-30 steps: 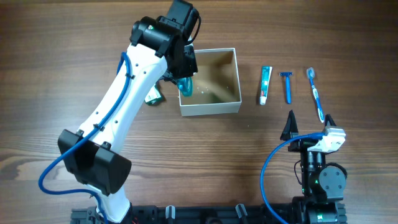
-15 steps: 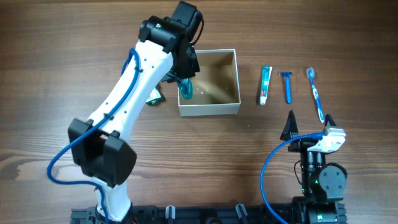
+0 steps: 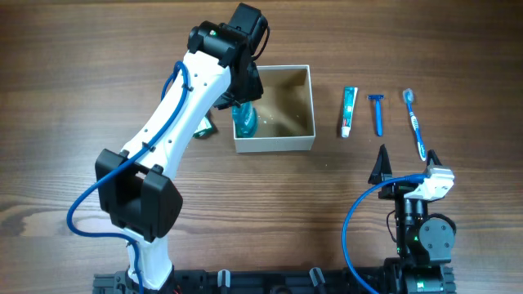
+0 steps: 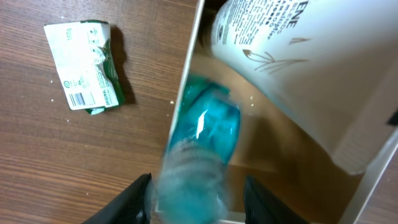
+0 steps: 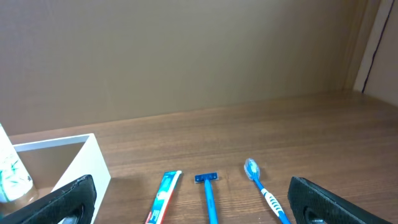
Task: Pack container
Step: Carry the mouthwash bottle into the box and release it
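The container (image 3: pixel 278 142), a white-walled square box with a tan inside, stands at the table's upper middle. My left gripper (image 3: pixel 242 101) hangs over its left edge. In the left wrist view the gripper (image 4: pixel 198 200) is open, with a blurred teal bottle (image 4: pixel 208 134) between the fingers at the box's left wall (image 4: pixel 188 68); there is a gap on its right side. A white printed surface shows in that view. The teal bottle also shows in the overhead view (image 3: pixel 244 122). My right gripper (image 3: pixel 406 167) is open and empty at the lower right.
A green packet (image 3: pixel 203 126) lies on the table left of the box, also in the left wrist view (image 4: pixel 84 65). A toothpaste tube (image 3: pixel 349 110), a blue razor (image 3: pixel 377 113) and a blue toothbrush (image 3: pixel 415 122) lie in a row right of the box.
The left arm shifted slightly down over the box's left edge. The teal bottle now sits lower, inside the box. The right arm has not moved.
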